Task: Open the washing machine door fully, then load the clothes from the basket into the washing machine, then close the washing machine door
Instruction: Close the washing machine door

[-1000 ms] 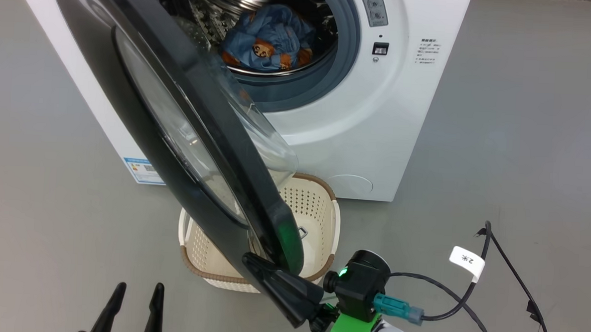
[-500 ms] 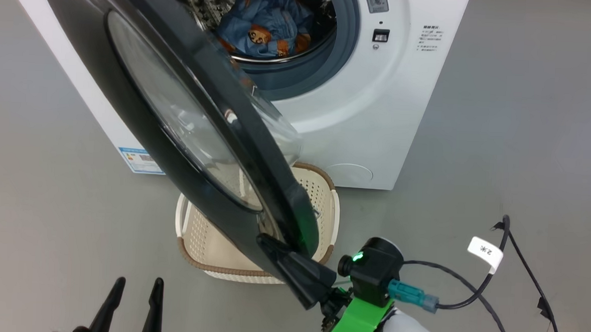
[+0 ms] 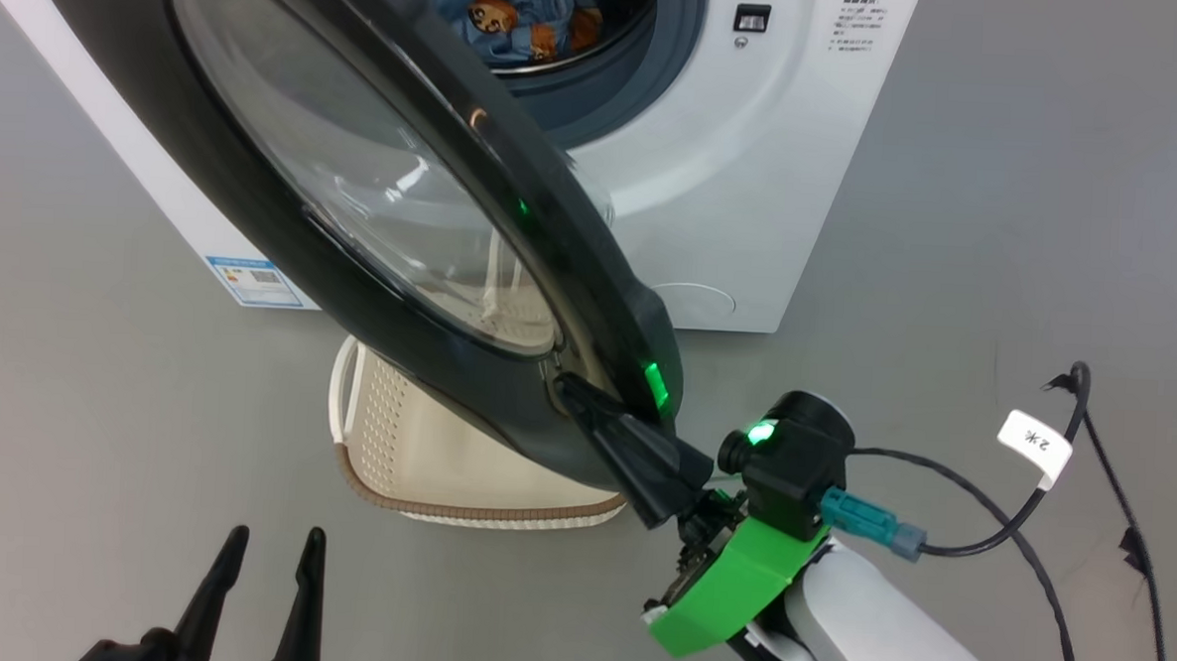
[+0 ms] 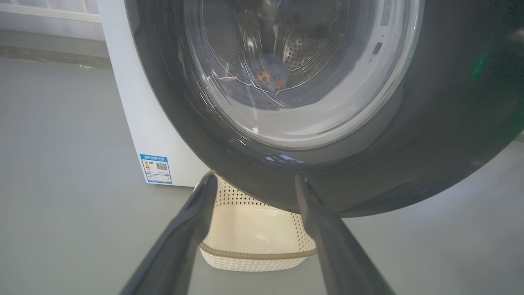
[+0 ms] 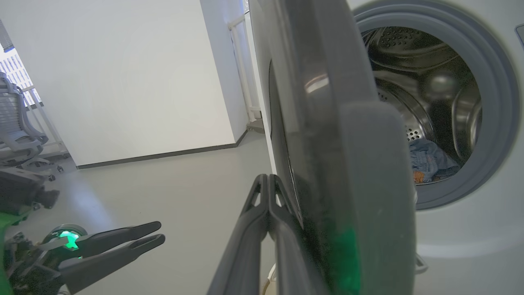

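- Inside the washer (image 3: 754, 179), I see blue clothes (image 3: 503, 14); basket (image 3: 424, 462) sits below the door (image 3: 256, 207).
- Door has swung nearer shut; right gripper (image 3: 568, 387) clenched against it, left gripper (image 3: 276, 537) released.

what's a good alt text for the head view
The right gripper, fingers shut, rests against the lower rim of the half-open washing machine door, which hangs over the basket. Blue clothes lie inside the washing machine; the left gripper hovers open at lower left.
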Available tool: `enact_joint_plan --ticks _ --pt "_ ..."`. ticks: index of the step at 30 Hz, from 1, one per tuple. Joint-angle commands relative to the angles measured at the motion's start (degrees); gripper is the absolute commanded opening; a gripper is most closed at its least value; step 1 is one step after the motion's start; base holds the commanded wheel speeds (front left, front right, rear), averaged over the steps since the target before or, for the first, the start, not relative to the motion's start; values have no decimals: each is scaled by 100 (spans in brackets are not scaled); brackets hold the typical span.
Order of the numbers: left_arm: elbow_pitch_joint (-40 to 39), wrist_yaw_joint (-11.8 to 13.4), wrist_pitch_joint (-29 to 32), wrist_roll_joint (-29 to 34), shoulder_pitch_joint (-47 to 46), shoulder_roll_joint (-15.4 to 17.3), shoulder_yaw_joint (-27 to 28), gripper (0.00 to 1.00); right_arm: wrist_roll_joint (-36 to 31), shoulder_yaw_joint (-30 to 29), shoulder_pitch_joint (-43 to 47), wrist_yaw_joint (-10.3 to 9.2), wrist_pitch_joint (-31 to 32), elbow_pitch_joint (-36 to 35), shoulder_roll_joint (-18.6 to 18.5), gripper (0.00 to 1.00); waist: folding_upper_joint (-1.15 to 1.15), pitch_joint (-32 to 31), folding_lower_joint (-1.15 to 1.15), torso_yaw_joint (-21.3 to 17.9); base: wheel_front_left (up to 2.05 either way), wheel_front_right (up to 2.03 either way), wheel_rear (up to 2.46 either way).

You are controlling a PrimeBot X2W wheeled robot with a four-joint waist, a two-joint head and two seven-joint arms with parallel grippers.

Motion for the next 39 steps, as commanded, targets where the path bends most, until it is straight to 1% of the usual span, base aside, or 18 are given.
enact_joint_plan --ticks 1,17,29,34,39 --pt "-164 -14 -52 30 -249 89 190 100 -34 -47 -156 7 -26 -164 45 0 0 72 0 -32 0 0 0" --pt "-316 -14 -52 21 -496 70 74 100 -168 -569 -713 7 -26 -219 -204 0 0 679 0 44 0 0 0" --pt "-503 -14 -52 40 -787 47 -139 100 -213 -1015 -1694 7 -26 -127 -520 0 0 1374 0 162 0 0 0" --pt "-535 -14 -52 43 -905 48 -278 100 -216 -1111 -2078 7 -26 45 -658 0 0 1555 0 272 0 0 0" --pt "-548 -14 -52 49 -1040 48 -370 100 -192 -1328 -2396 7 -26 229 -710 0 0 1698 0 370 0 0 0"
